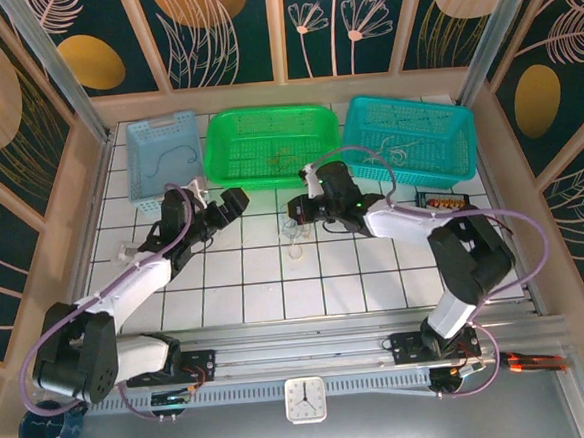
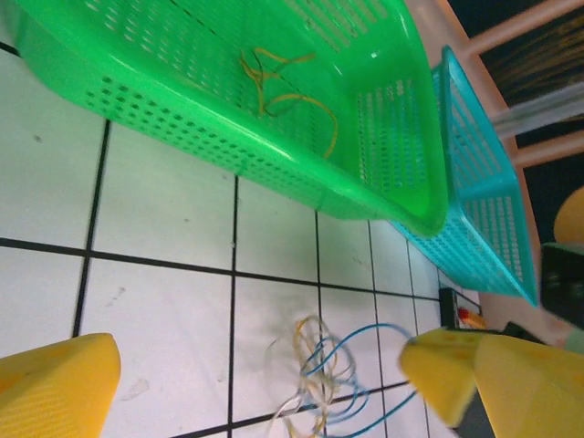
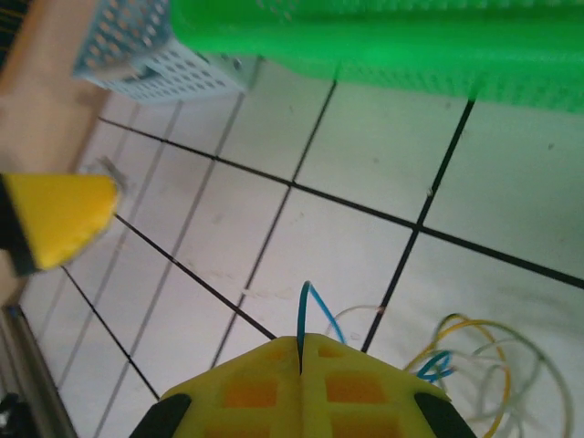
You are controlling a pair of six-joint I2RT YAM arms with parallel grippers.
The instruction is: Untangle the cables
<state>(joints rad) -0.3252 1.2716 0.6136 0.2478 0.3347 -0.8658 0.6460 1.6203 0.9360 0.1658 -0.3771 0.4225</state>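
A small tangle of cables [image 1: 296,243], blue, yellow and whitish loops, lies on the white tiles in front of the green basket. In the left wrist view the same cables [image 2: 334,376] sit low between my fingers. My right gripper [image 3: 300,345] is shut on a blue cable [image 3: 308,306], whose bend sticks up out of the closed yellow fingertips; the other loops [image 3: 479,365] lie to its right. Seen from above, the right gripper [image 1: 300,214] hovers just over the tangle. My left gripper [image 1: 235,204] stands open to the left of it, holding nothing, its jaws [image 2: 260,365] wide apart.
Three baskets line the back: a light blue one [image 1: 140,149] holding a dark wire, a green one [image 1: 227,125] holding a tan-gold wire [image 2: 290,95], a teal one [image 1: 365,114] with a whitish wire. A small black device [image 1: 442,199] lies just behind the right forearm.
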